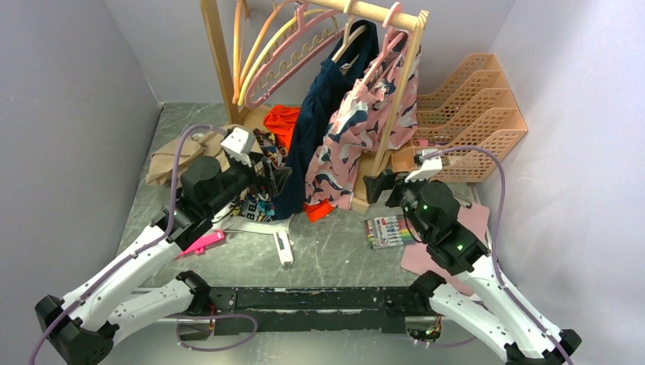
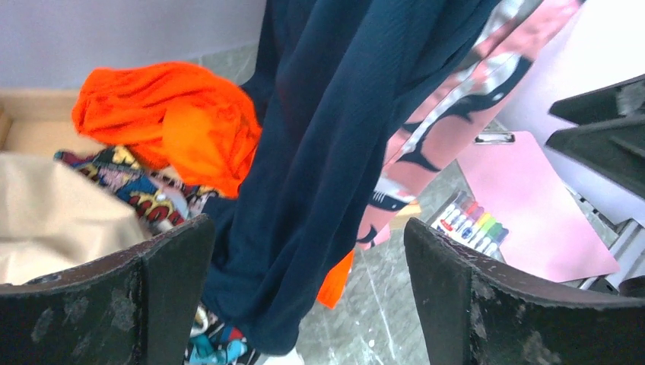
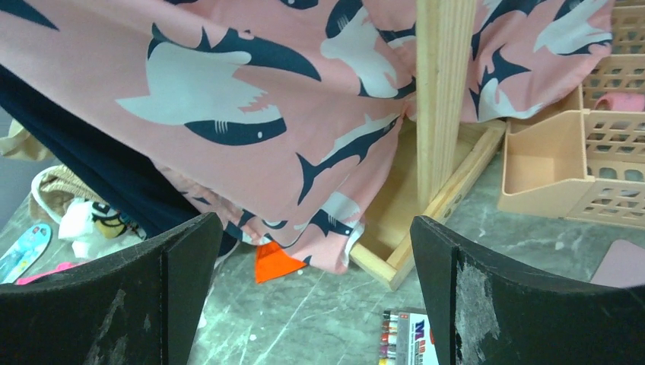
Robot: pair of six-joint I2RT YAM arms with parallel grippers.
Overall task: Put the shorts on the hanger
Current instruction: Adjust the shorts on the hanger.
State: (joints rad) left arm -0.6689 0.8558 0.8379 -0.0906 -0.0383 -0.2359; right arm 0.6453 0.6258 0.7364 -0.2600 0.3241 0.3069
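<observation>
The dark navy shorts (image 1: 316, 122) hang from the cream hanger (image 1: 349, 34) on the wooden rail, their hem near the table. In the left wrist view the shorts (image 2: 327, 152) drape ahead between my fingers, the hem close to the left finger. My left gripper (image 1: 275, 181) (image 2: 308, 228) is open and grips nothing. My right gripper (image 1: 378, 188) (image 3: 316, 224) is open just right of the hanging clothes, facing the rack's post (image 3: 441, 91). A strip of the navy shorts (image 3: 91, 163) shows behind the pink fabric.
Pink shark-print shorts (image 1: 365, 129) (image 3: 266, 91) hang beside the navy pair. An orange garment (image 2: 167, 114), a tan garment (image 1: 171, 160) and a comic-print cloth (image 1: 255, 205) lie at left. A marker pack (image 1: 390, 230), pink clipboard (image 1: 449, 251), peach file rack (image 1: 471, 114) and white hanger (image 1: 281, 243) are nearby.
</observation>
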